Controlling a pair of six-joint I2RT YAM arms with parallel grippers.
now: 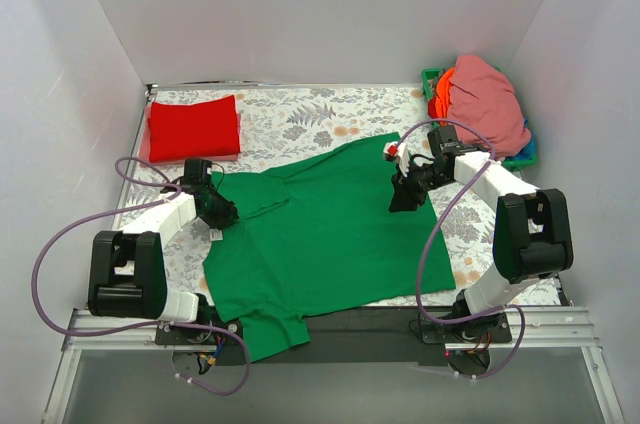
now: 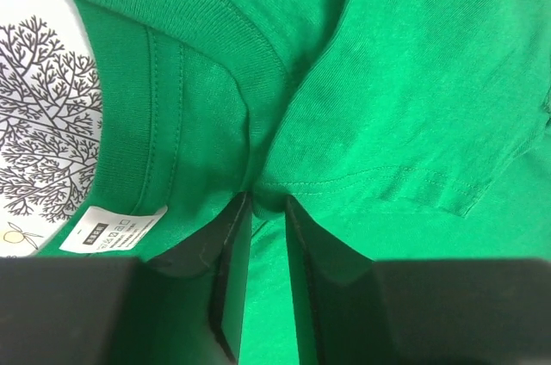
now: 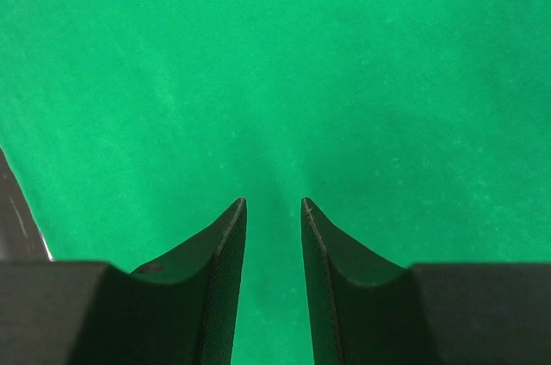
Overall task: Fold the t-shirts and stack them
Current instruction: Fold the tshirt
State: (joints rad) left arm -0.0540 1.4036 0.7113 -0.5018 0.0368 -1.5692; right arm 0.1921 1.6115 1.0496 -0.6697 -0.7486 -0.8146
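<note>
The large green t-shirt (image 1: 320, 234) lies spread on the flowered tablecloth, one sleeve hanging over the near edge. My left gripper (image 1: 222, 212) is at its collar and is closing on a fold of green cloth beside the neck seam, seen in the left wrist view (image 2: 268, 200); the collar label (image 2: 116, 229) lies to the left. My right gripper (image 1: 405, 199) is over the shirt's right side, jaws slightly apart above flat green cloth (image 3: 273, 203), holding nothing. A folded red t-shirt (image 1: 195, 127) lies at the back left. Pink (image 1: 488, 99) and orange (image 1: 443, 94) shirts are piled at the back right.
The pink and orange shirts sit in a green plastic basket (image 1: 432, 74) in the back right corner. White walls close in the table on three sides. A black strip and metal rail (image 1: 380, 319) run along the near edge by the arm bases.
</note>
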